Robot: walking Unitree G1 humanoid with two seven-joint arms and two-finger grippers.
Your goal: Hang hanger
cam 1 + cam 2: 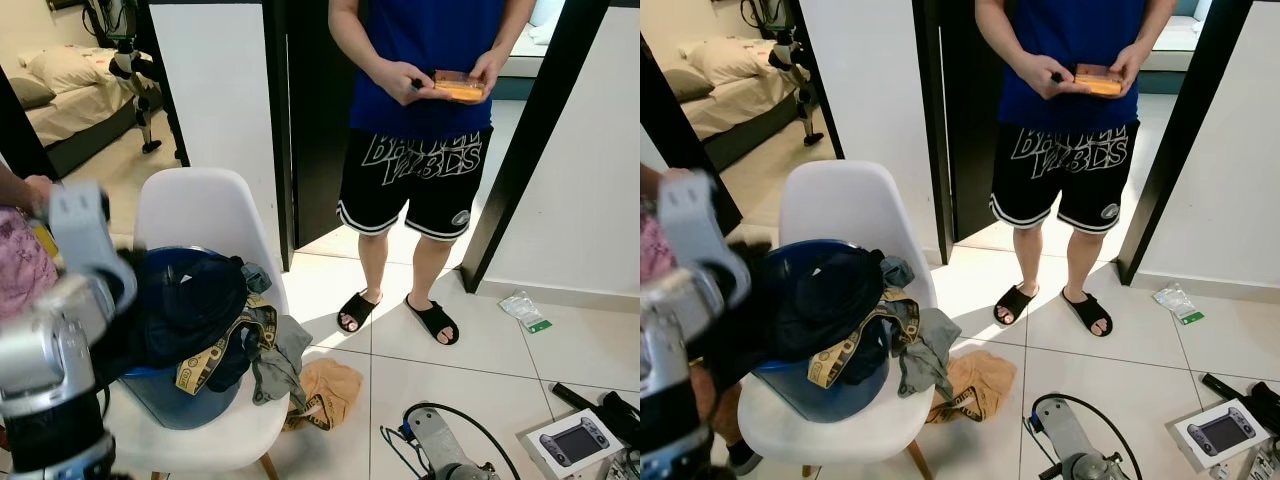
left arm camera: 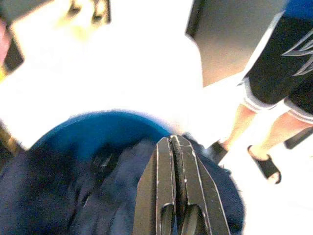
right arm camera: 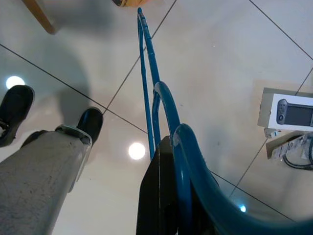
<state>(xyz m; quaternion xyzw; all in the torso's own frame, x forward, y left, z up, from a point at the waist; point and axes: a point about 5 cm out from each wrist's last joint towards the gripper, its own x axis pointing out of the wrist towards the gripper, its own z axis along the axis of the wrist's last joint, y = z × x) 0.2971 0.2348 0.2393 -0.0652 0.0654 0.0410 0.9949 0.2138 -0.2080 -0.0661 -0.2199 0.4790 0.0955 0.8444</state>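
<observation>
A blue plastic hanger (image 3: 152, 83) runs out from my right gripper (image 3: 168, 147), which is shut on it low above the tiled floor. My right arm (image 1: 440, 440) shows at the bottom of the left eye view. My left arm (image 1: 60, 330) is raised over a white chair (image 1: 205, 205). The chair holds a blue basin (image 1: 170, 400) piled with dark clothes (image 1: 190, 300). My left gripper (image 2: 174, 139) is shut with nothing between its fingers, just above those clothes.
A person (image 1: 420, 90) in a blue shirt and black shorts stands in the doorway, holding an orange object. Another person's arm (image 1: 25, 190) is at the left edge. An orange cloth (image 1: 325, 390), a boxed handheld console (image 1: 573, 440) and a plastic packet (image 1: 522, 305) lie on the floor.
</observation>
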